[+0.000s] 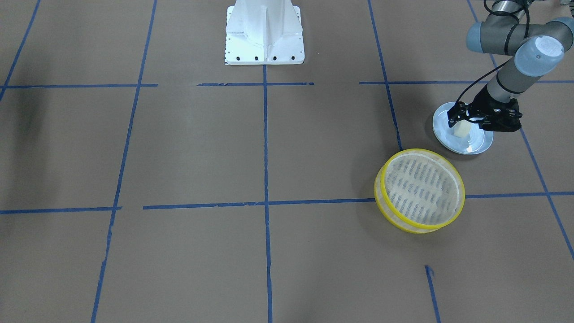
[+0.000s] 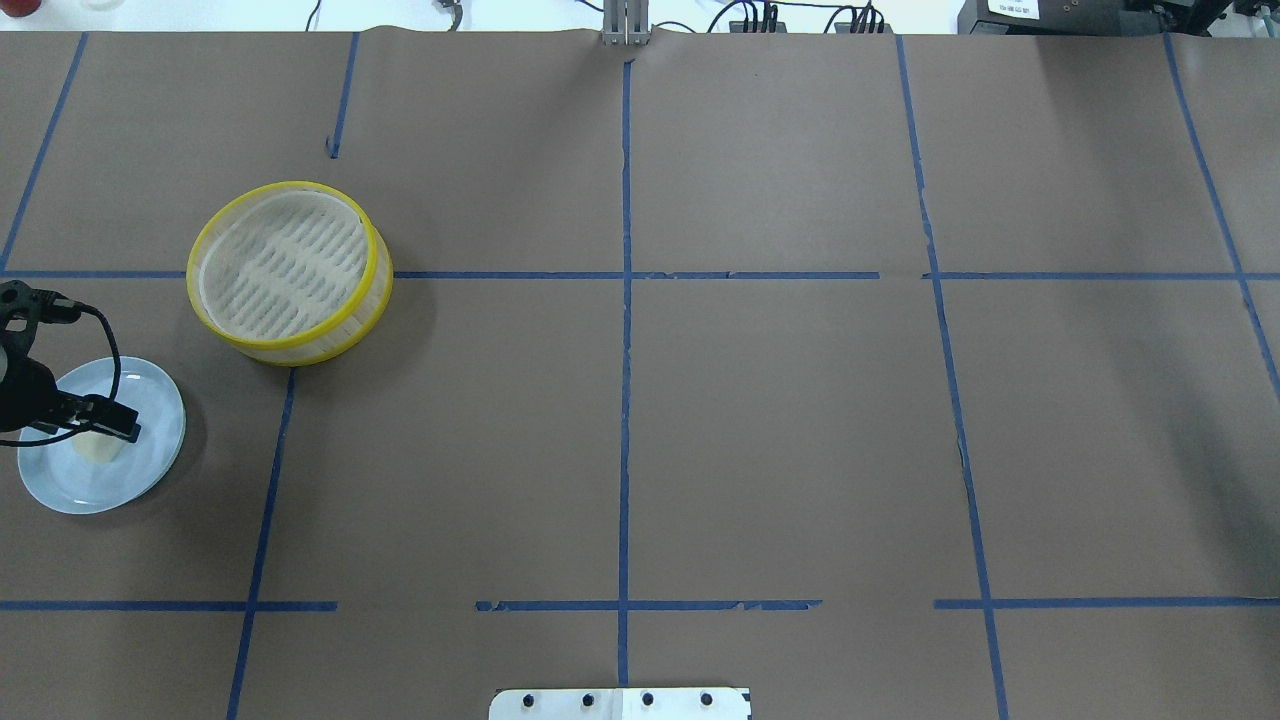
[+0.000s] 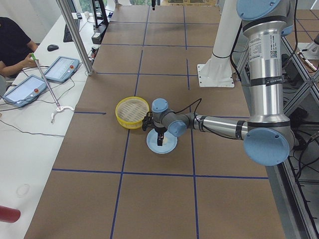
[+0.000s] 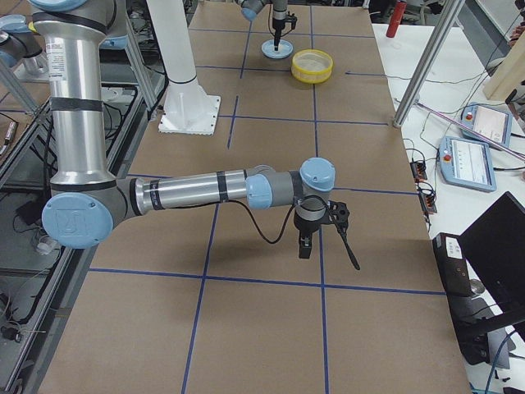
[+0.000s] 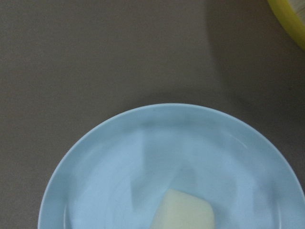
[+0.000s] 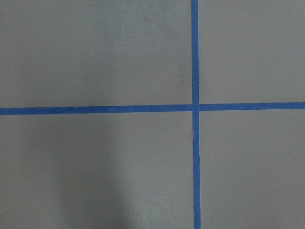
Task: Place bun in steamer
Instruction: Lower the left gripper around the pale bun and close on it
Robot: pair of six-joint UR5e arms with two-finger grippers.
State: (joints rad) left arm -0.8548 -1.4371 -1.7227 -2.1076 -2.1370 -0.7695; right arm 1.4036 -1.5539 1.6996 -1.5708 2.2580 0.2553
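The cream-white bun (image 1: 462, 131) lies on a pale blue plate (image 1: 476, 146) at the table's left end. My left gripper (image 1: 464, 122) stands low over the plate, right at the bun, with its fingers apart. In the overhead view the gripper (image 2: 105, 430) covers the bun's (image 2: 98, 450) top edge. The left wrist view shows the bun (image 5: 183, 212) resting on the plate (image 5: 119, 157). The yellow-rimmed steamer (image 1: 421, 188) stands empty beside the plate and shows in the overhead view too (image 2: 285, 262). My right gripper (image 4: 304, 249) hangs over bare table far from both; I cannot tell if it is open or shut.
The robot's white base plate (image 1: 264, 31) sits at the middle of the table's robot side. Blue tape lines (image 6: 193, 107) cross the brown table. A person with tablets (image 3: 62, 68) sits at a side bench past a metal post (image 3: 75, 35).
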